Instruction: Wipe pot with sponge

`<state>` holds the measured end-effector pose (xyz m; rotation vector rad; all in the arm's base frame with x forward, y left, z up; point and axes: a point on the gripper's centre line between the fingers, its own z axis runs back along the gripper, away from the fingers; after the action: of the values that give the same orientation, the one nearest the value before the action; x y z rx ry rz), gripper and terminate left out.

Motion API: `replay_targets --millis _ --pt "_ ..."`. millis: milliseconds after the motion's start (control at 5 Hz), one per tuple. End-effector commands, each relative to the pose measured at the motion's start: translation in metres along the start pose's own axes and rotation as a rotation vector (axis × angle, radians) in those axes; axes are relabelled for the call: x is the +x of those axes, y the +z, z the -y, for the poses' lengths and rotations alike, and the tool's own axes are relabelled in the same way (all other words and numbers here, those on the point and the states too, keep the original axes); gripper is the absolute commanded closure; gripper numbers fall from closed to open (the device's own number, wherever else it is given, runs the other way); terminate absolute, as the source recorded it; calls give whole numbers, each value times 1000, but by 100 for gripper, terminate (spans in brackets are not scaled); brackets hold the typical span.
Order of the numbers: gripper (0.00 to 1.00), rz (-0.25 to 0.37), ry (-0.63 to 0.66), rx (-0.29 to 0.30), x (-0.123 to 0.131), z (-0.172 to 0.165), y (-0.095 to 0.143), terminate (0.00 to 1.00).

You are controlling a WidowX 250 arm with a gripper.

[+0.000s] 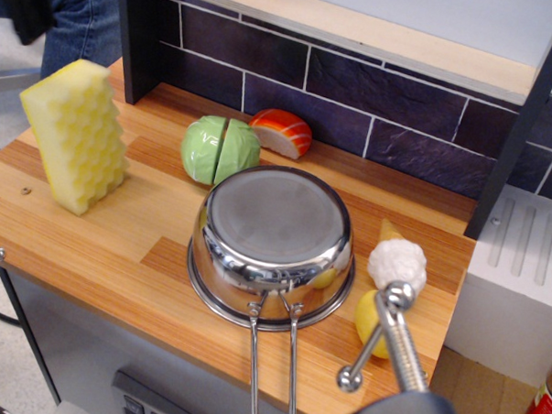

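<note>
- Pincer [28, 8]: only a dark blurred shape at the top left corner, above and behind the tabletop's left end; cannot tell whether its jaws are apart or together. It touches nothing on the tabletop and sits a short way from the sponge.
- Sponge [75, 134]: pale yellow block standing on end at the left of the tabletop [118, 255], long axis near vertical, top leaning slightly left. Bumpy egg-crate face turned toward the right front.
- Pot [273, 243]: upside down near the middle front, flat grey base up, rim on the wood. Well apart from the sponge.
- Pot handle [271, 372]: double wire, long axis running from the rim straight toward the front edge and out over it.
- Green cabbage halves [221, 150]: just behind the pot; an orange-and-white striped toy piece [281, 132] beside them, near the dark tile wall.
- White ice-cream cone toy [397, 263] and yellow lemon [370, 321]: just right of the pot.
- Metal lever with ball end [380, 344]: front right, overlapping the lemon in view.
</note>
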<state>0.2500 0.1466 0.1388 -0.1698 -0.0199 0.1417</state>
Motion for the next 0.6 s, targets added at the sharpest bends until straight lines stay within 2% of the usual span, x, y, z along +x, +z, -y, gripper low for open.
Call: replay_targets --millis 0,400 --pt "0 17 -10 73 9 12 -12 0" --pt "0 3 -22 102 10 13 -49 0"
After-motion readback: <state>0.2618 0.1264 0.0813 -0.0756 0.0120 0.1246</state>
